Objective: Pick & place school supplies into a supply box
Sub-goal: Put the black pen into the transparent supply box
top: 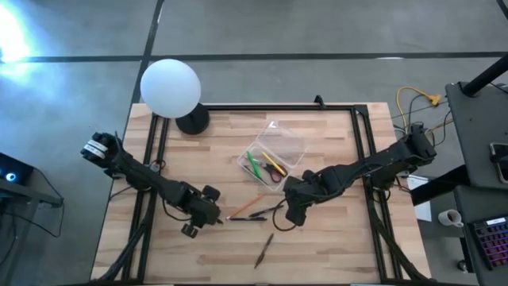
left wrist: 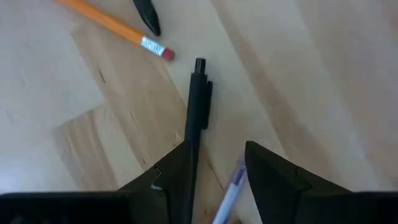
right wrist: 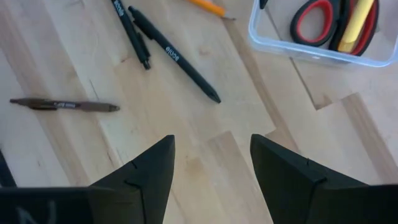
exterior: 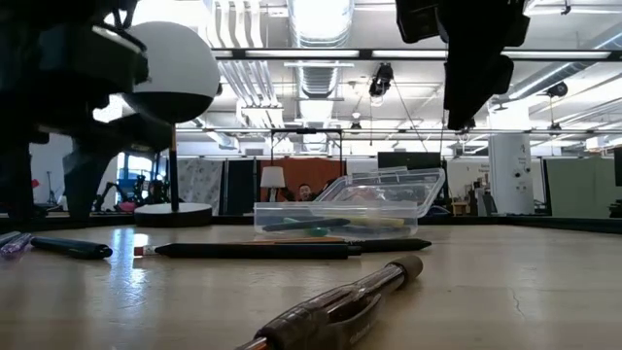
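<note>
High view shows the supply box (top: 274, 155) mid-table, already holding scissors and pens, while the left gripper (top: 216, 220), fingers parted and empty, straddles a purple pen (left wrist: 229, 190) and the right gripper (top: 290, 216) hovers open, so closing on that pen seems next.

A white globe lamp (top: 170, 87) stands on the wooden table (top: 333, 238).
</note>
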